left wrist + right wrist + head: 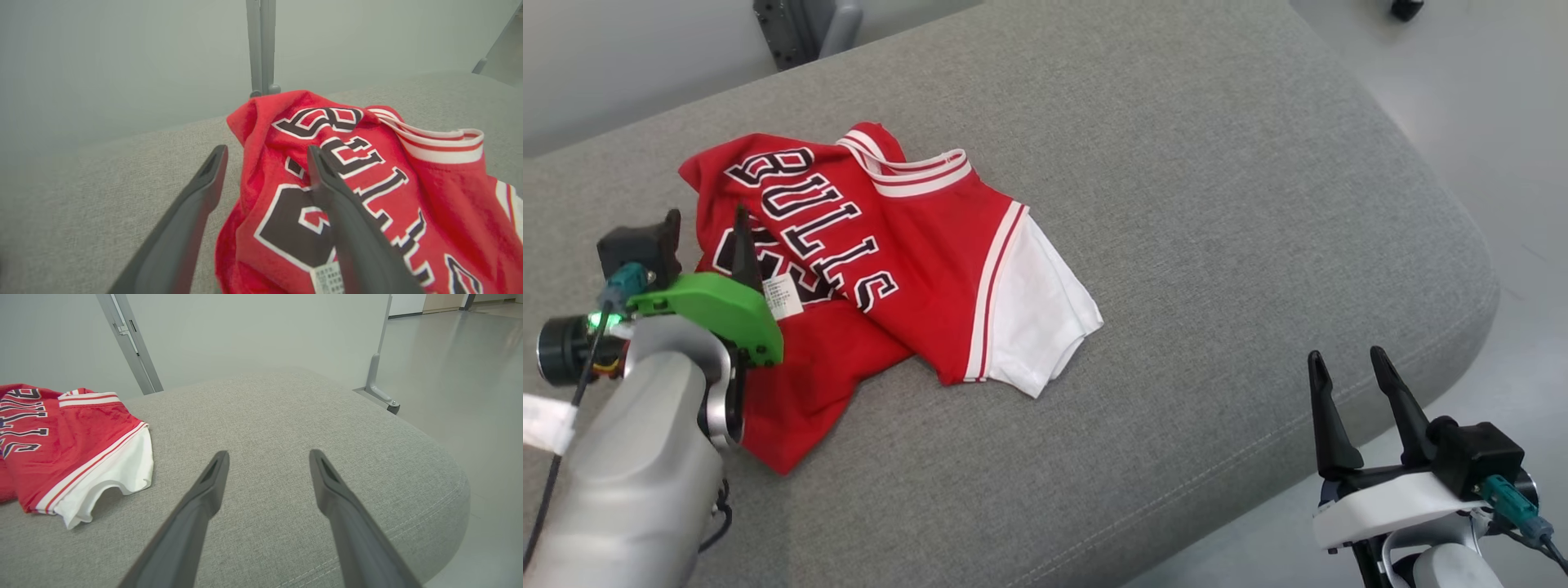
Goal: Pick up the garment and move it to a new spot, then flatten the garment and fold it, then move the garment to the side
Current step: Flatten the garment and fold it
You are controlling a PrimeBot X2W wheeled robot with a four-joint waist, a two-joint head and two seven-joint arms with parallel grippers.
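Head view: the red jersey lies crumpled on the grey cushion, left gripper spread at its left edge, right gripper spread and well apart from it; left wrist view: the parted jaws straddle the jersey's edge; right wrist view: it lies far left.

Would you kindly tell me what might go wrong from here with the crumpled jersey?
1. The red jersey lies bunched in overlapping layers; the open left gripper, poised over its edge, might pinch several layers at once.
2. The open right gripper sits far from the white sleeve, so a one-handed pull may just drag fabric across the grey cushion.
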